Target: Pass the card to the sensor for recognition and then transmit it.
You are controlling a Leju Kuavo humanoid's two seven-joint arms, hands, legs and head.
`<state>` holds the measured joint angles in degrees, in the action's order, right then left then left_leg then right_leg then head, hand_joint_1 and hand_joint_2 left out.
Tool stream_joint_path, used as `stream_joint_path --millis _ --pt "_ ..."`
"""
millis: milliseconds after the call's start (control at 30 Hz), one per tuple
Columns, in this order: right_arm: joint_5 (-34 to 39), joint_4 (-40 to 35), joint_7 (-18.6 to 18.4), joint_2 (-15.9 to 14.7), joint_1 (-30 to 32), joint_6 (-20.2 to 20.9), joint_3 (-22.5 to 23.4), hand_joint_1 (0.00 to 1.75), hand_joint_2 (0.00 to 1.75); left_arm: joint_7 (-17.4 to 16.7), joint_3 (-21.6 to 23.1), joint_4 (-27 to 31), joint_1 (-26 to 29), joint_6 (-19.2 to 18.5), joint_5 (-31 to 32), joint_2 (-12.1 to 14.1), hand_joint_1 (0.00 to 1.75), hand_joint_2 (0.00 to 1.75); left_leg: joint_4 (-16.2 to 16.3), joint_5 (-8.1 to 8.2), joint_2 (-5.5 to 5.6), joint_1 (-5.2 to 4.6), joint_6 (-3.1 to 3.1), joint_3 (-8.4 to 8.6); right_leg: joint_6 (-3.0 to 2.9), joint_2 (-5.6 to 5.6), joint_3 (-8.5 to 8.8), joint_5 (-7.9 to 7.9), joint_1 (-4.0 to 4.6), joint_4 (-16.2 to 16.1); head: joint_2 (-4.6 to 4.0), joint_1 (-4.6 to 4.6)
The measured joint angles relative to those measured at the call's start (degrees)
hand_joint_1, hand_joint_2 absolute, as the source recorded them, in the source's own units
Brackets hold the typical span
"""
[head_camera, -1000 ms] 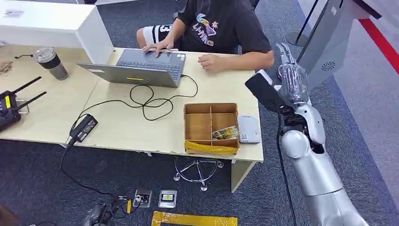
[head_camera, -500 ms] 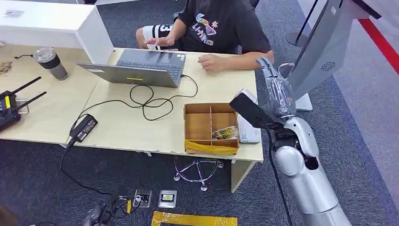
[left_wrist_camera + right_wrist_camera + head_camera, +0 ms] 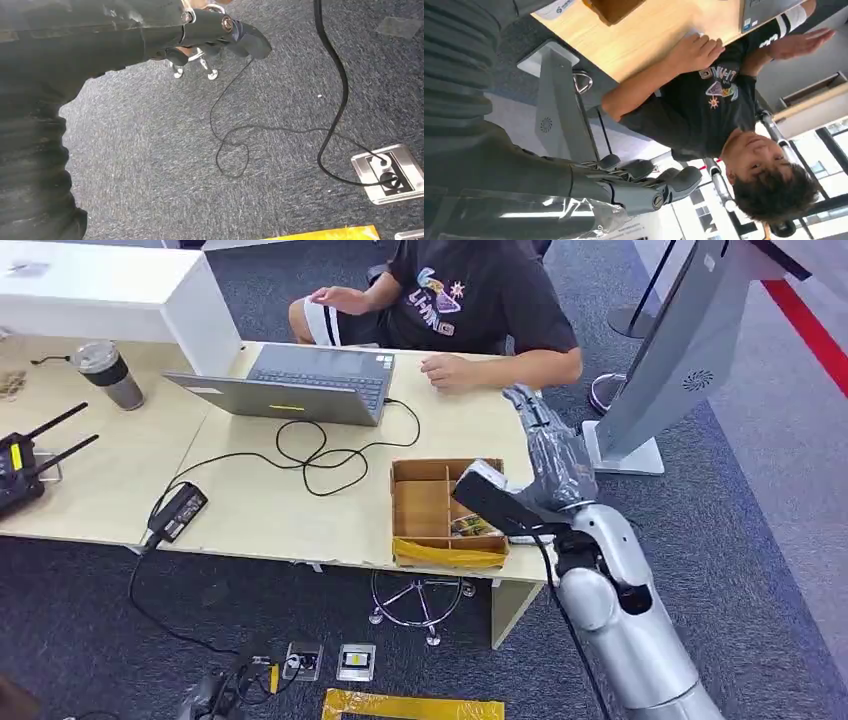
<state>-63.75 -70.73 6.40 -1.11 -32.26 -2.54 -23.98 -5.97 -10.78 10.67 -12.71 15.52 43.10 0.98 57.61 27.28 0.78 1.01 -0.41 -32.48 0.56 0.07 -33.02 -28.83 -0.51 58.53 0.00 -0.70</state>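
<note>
Card (image 3: 480,523) lies flat in the cardboard box's (image 3: 420,508) near-right compartment, just below and left of the robot's right hand (image 3: 555,465), whose empty fingers reach straight out above the table edge.

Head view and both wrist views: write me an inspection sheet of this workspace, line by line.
Surface: light wooden table.
Job's things: cardboard box with dividers near the front edge; a colourful card lies in its front right compartment; white sensor beside the box, partly hidden.
Clutter: open laptop, lidded cup, black radio unit.
Hands: right hand above the box's right side, nothing seen in it; left hand hangs over the floor, holding nothing.
Cables: black cable looped on the table; power adapter at the edge.
Surroundings: seated person; grey kiosk; blue-grey carpet.
</note>
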Motion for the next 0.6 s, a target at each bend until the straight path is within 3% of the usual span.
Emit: stream_joint_path --millis 67,600 --pt "-2.1 1.0 -0.4 0.5 0.3 -0.3 -2.0 0.00 1.75 0.0 0.0 0.0 0.0 0.0 0.1 0.0 0.00 1.75 0.0 0.00 0.00 0.00 0.00 -0.01 0.00 0.00 0.00 0.00 0.00 0.0 -0.02 0.00" --pt "-4.2 6.6 -0.7 0.6 0.2 -2.7 -4.5 0.00 1.75 0.0 0.0 0.0 -0.1 -0.5 0.7 0.0 0.00 1.75 0.0 0.00 0.00 0.00 0.00 -0.01 0.00 -0.01 0.00 0.00 0.00 0.0 -0.02 0.00"
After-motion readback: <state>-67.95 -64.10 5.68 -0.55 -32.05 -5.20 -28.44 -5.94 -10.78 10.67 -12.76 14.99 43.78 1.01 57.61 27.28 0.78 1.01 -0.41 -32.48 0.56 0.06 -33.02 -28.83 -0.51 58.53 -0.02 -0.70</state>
